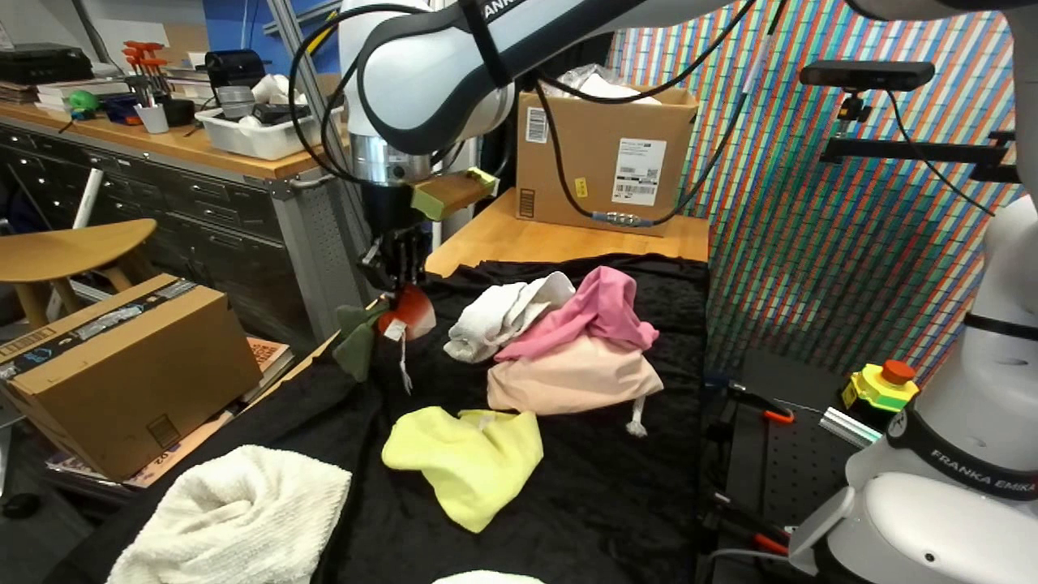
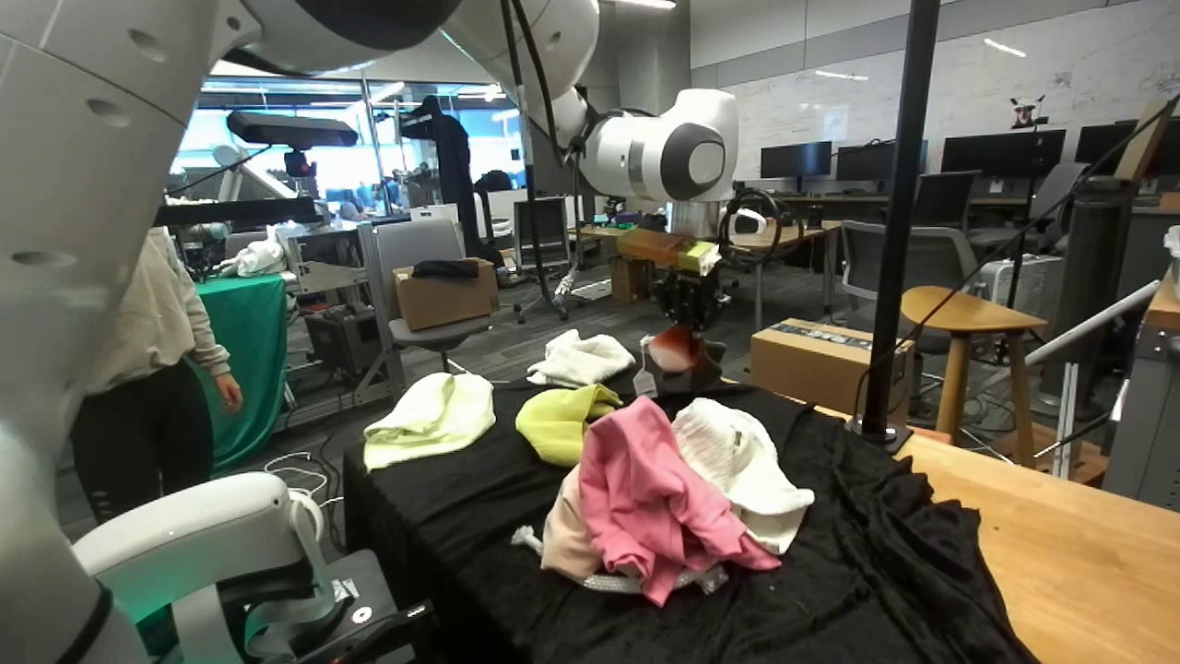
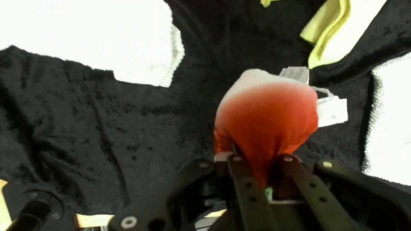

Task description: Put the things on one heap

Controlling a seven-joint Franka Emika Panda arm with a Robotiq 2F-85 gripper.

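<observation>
My gripper (image 1: 401, 285) is shut on the small red-green item (image 3: 266, 109), which bulges out red and white beyond the fingertips with white tags. In an exterior view its green part (image 1: 354, 345) hangs by the table's edge; whether it touches the cloth I cannot tell. The heap has a pink cloth (image 2: 645, 498) over a pale peach piece (image 1: 576, 377), with a white cloth (image 1: 507, 312) against it. A white rope (image 2: 613, 583) pokes out at its base. Apart from the heap lie a yellow-green cloth (image 1: 470, 462), a white cloth (image 1: 243, 519) and a cream cloth (image 2: 429, 420).
Black fabric (image 1: 616, 487) covers most of the table. A cardboard box (image 1: 600, 162) stands at the table's end beyond the heap. Another cardboard box (image 1: 138, 373) sits beside the table, near the gripper's side. A black upright pole (image 2: 894, 231) rises from the wooden table edge.
</observation>
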